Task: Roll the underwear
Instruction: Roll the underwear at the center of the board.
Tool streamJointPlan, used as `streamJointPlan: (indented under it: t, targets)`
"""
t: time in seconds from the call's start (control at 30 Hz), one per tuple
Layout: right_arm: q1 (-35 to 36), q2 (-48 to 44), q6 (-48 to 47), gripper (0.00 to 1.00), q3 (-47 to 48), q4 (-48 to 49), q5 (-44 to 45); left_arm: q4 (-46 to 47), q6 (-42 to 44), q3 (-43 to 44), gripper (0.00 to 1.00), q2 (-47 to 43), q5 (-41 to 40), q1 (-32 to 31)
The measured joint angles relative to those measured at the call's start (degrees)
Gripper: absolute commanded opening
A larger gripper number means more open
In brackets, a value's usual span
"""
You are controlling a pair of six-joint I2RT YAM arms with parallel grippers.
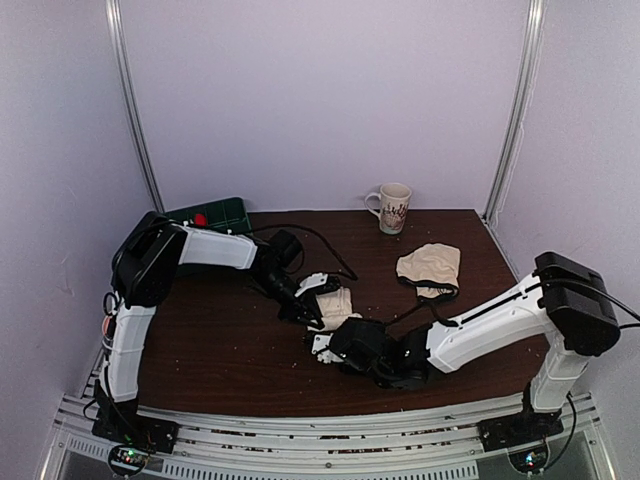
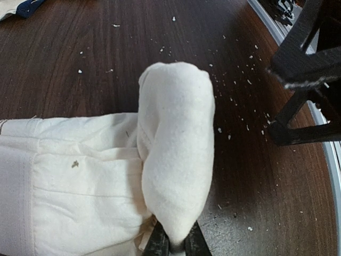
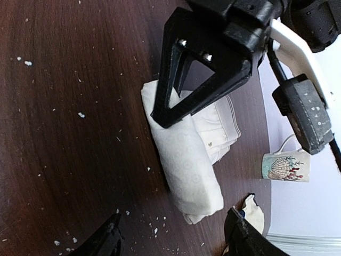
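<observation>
Left end effector (image 2: 176, 246) pinches the underwear (image 2: 176, 144) roll's end; right end effector (image 3: 173, 237) is spread.
Roll lies just ahead of the right one on the counter (image 3: 64, 133), long axis pointing away from it.

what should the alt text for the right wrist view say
A partly rolled white underwear lies on a dark wooden table, with the left gripper shut on one end of the roll. The right gripper stands open at the bottom edge near the other end, not touching it, and a patterned mug sits at the right.
</observation>
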Motion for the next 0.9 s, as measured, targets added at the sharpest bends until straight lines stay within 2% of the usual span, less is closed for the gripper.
streamJointPlan:
  t: [0.23, 0.5, 0.6, 0.8, 0.9]
  targets:
    - [-2.05, 4.79, -6.60, 0.66, 1.51, 3.89, 1.44, -0.31, -0.13, 0.15, 0.00, 0.24, 0.74, 0.24]
    - [-6.34, 5.44, -10.86, 0.55, 2.01, 7.72, -2.67, -1.46, -0.15, 0.59, 0.00, 0.52, 1.36, 0.66]
    - [-6.64, 6.29, -11.37, 0.55, 2.01, 7.80, -4.26, -1.84, -0.17, 0.92, 0.00, 0.87, 1.99, 0.85]
    - [-6.38, 6.08, -12.11, 0.64, 0.70, 9.77, -6.54, -2.51, -0.33, 1.01, 0.00, 1.01, 2.45, 1.27]
    - [-5.86, 4.48, -12.96, 0.65, -1.77, 11.58, -7.21, -2.69, -0.55, 1.22, 0.00, 1.25, 2.91, 1.44]
